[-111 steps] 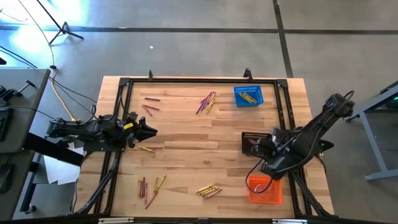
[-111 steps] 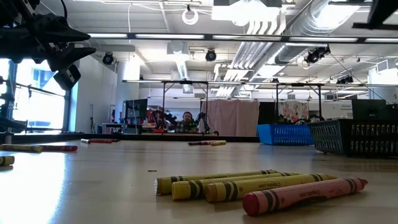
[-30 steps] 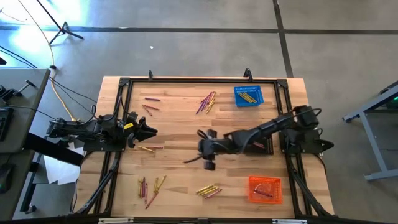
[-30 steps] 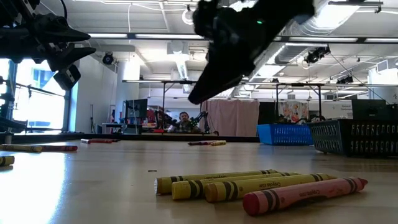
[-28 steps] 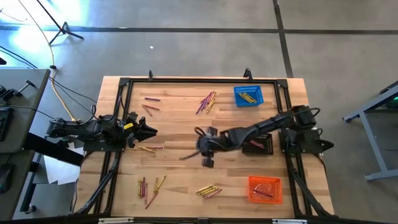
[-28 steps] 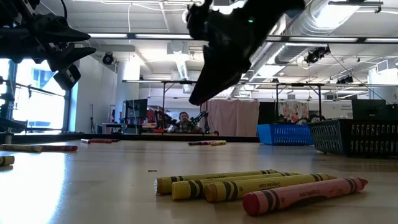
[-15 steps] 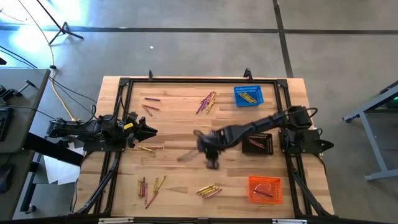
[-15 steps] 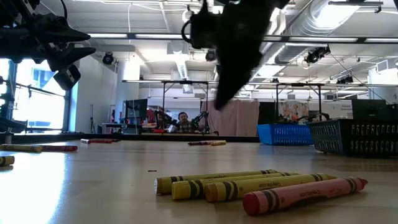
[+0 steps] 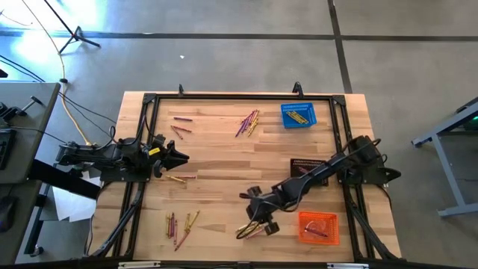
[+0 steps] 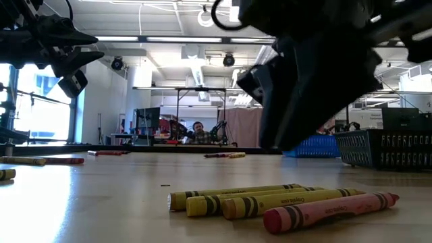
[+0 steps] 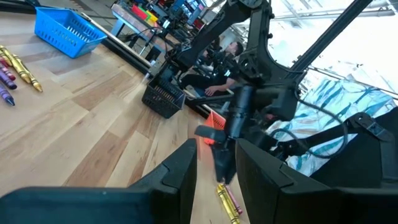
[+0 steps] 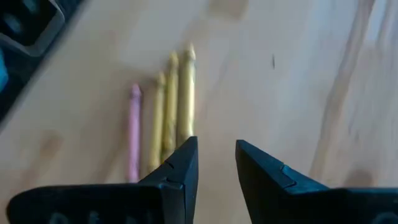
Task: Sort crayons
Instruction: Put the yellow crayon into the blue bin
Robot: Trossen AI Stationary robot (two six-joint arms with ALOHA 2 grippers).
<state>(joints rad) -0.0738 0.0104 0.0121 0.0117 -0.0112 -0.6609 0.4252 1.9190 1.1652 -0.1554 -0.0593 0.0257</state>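
My right gripper [image 9: 255, 218] hovers open just above a small cluster of crayons [image 9: 251, 229] near the table's front edge: three yellow and one pink [image 12: 163, 118], lying side by side on the wood. In the low view that cluster [image 10: 283, 202] lies in the foreground under the dark right gripper [image 10: 290, 125], which touches nothing. My left gripper [image 9: 178, 157] waits open at the table's left side, above the wood. More crayons lie loose at the far middle [image 9: 249, 122], far left [image 9: 179, 130], left [image 9: 179, 178] and near left [image 9: 181, 223].
A blue basket [image 9: 299, 114] with yellow crayons stands at the far right, a black basket [image 9: 308, 170] at the right, an orange basket [image 9: 319, 227] with a crayon at the near right, close to my right gripper. A black frame [image 9: 149, 101] borders the table.
My right gripper has swung from the table's middle toward the near edge and sunk lower, tipping its fingers farther down and rolling. It now stands over the yellow and pink crayon cluster. The crayons have not moved.
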